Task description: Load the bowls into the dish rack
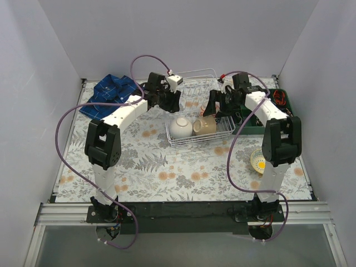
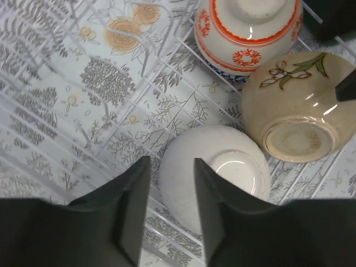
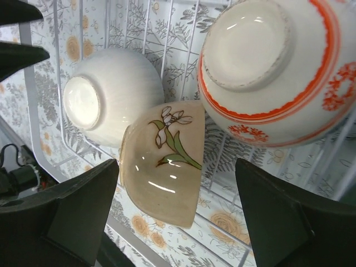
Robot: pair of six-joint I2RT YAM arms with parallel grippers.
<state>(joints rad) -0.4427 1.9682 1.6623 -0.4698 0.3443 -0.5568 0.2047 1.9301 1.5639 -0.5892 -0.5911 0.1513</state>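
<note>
The white wire dish rack (image 1: 198, 144) stands at the middle back of the table. In it lie a white bowl (image 1: 181, 127) and a beige flowered bowl (image 1: 204, 125), both tipped over. A red-patterned bowl (image 2: 247, 33) lies upside down beside them. My left gripper (image 2: 171, 186) is open and empty, just above the white bowl (image 2: 217, 172). My right gripper (image 3: 178, 194) is wide open above the beige bowl (image 3: 164, 161), which shows between its fingers, untouched. A yellow bowl (image 1: 258, 161) sits on the table by the right arm, partly hidden.
A blue cloth (image 1: 111, 94) lies at the back left. A green tray (image 1: 280, 101) with cables stands at the back right, close to the rack. Both arms crowd over the rack. Grey walls close in the table on three sides.
</note>
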